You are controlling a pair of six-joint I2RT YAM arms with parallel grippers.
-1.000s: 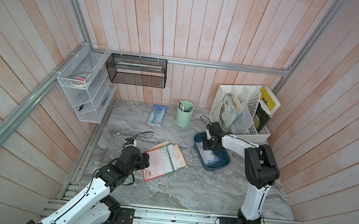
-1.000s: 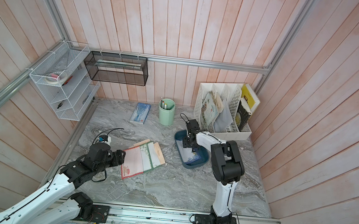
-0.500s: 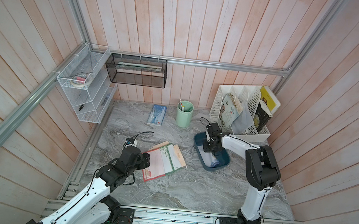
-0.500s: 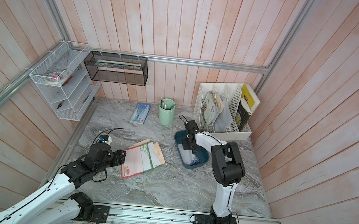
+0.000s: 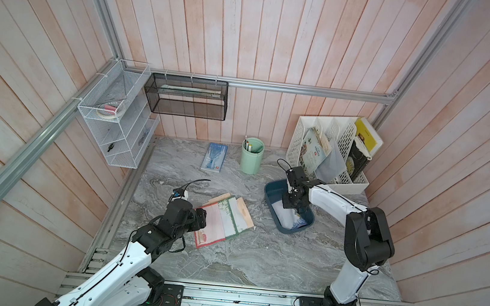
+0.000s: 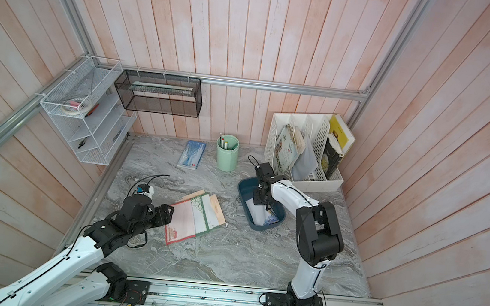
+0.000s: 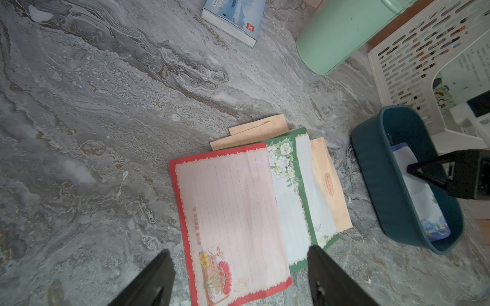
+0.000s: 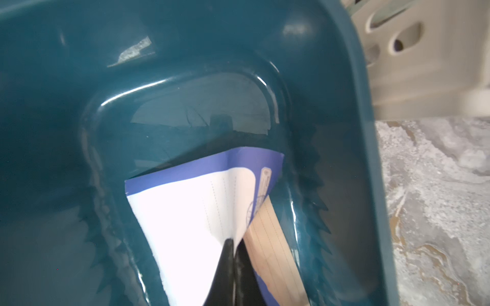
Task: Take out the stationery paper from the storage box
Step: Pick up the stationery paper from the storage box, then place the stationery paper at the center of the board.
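here the right claw (image 8: 232, 245) is clenched on a blue-edged sheet (image 8: 185, 206) inside the box (image 8: 185, 39), a tan sheet (image 8: 270, 243) under it; the left claw (image 7: 238, 250) hangs released over sheets (image 7: 228, 190) fanned on the counter (image 7: 106, 106) beside the box.

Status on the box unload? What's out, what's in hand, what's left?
Done: a red-bordered sheet, a green-bordered sheet and tan sheets lie fanned on the table.
In hand: the right tool is shut on the blue-bordered sheet inside the storage box, not yet lifted clear.
Remaining: that sheet and a tan lined sheet under it.
The left tool is open by the red-bordered sheet.
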